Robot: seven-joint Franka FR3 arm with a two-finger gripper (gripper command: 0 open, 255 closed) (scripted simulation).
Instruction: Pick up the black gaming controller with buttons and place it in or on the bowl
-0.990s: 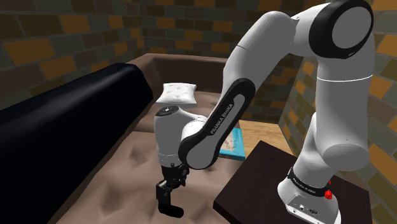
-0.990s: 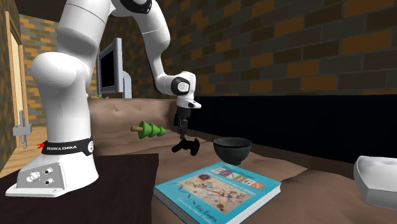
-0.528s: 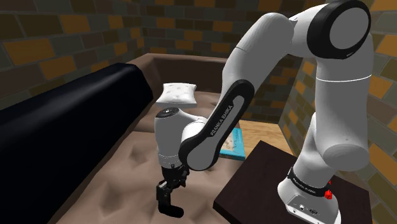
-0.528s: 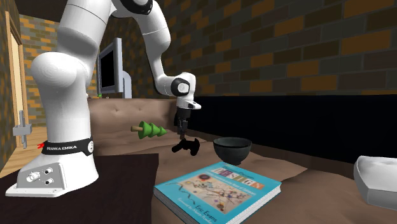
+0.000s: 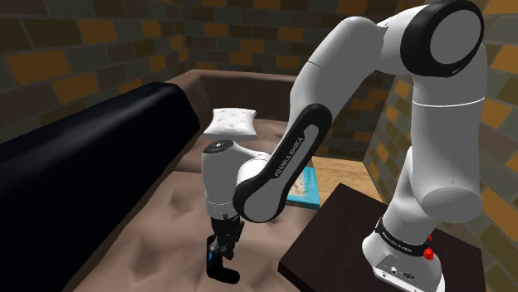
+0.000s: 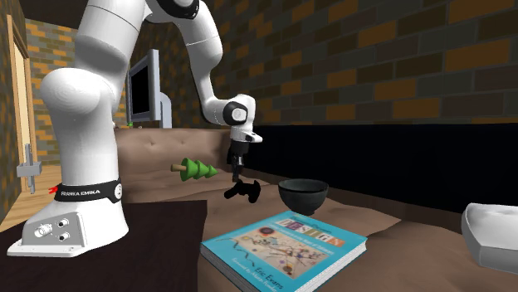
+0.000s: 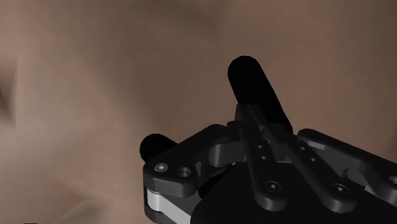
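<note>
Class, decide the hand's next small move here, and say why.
Probably lift straight up. The hand looks closed on the controller, which sits low on the couch, and the bowl beside it has a rim to clear.

A clear stretch of sofa [image 6: 158,187] is left between the controller [image 6: 242,192], gripped by the claw [image 6: 238,176], and the bowl [image 6: 302,196]. Passage is open, with a toy tree [image 6: 196,170] and a book [image 6: 284,246] outside it.

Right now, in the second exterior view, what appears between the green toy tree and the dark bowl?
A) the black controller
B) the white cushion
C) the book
A: the black controller shows right of the green toy tree and left of the dark bowl in that view.
</note>
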